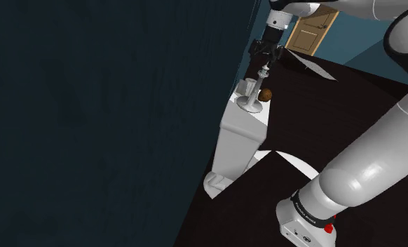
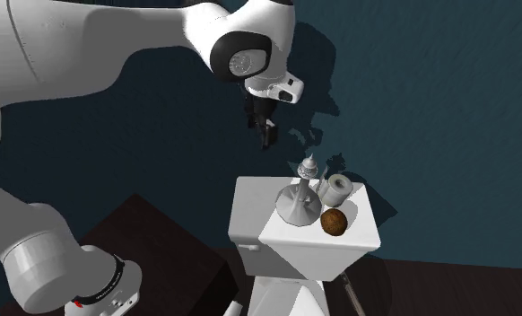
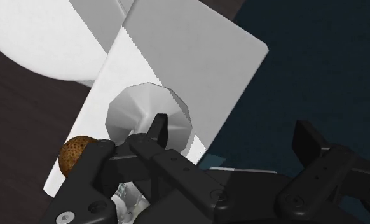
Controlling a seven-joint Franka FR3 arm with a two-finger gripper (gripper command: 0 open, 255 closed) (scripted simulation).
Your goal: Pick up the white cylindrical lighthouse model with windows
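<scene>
White lighthouse model [image 2: 301,193] is standing upright on the lid of a white toilet tank [image 2: 358,241], wide flared base down, slim spire pointing up. Gripper [image 2: 266,135] is hanging in the air above it and a little to one side, not touching it. The white arm is reaching in over the tank from above. Fingers are standing wide apart, holding nothing.

In the wrist view the gripper [image 3: 231,130] is looking down on the lighthouse model [image 3: 149,113]. The pale cone-shaped base is lying under one finger [image 3: 158,125], not in the gap between the two. The other finger is hanging over the dark blue-green wall [image 3: 304,63], past the lid's edge.

A brown rough ball [image 2: 334,222] is sitting on the lid below the gripper, just beside the lighthouse base. A white paper roll [image 2: 337,189] is standing on end on the same lid, close against the model.

In the shoulder view the gripper [image 1: 267,50] is hovering directly over the spire, with the lighthouse model [image 1: 252,104] and the brown ball [image 1: 266,94] side by side beneath it. The toilet tank [image 1: 238,140] is standing against the dark wall, dark floor [image 1: 322,112] spreading out beside it
</scene>
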